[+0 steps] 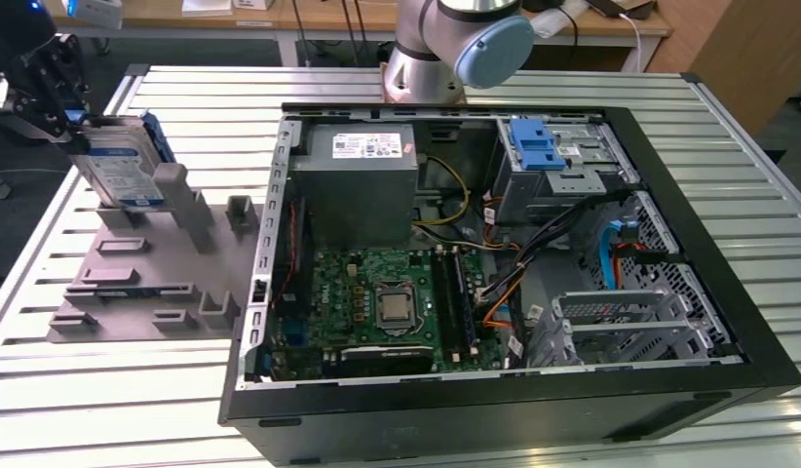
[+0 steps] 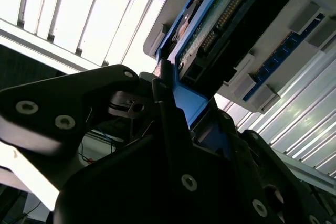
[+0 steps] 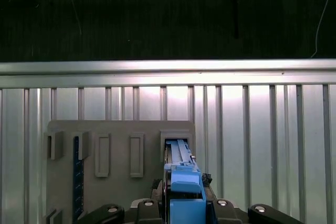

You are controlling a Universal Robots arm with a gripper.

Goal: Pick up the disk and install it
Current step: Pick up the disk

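Hand (image 1: 65, 115) clenched on disk (image 1: 119, 166) top edge; disk upright at grey holder (image 1: 154, 283) on worktop (image 1: 62, 390), beside open computer case (image 1: 712, 292).

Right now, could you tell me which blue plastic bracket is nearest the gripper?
The one framing the disk, upright on the grey fixture at the exterior view's left; the gripper clasps it. The other bracket sits inside the computer case.
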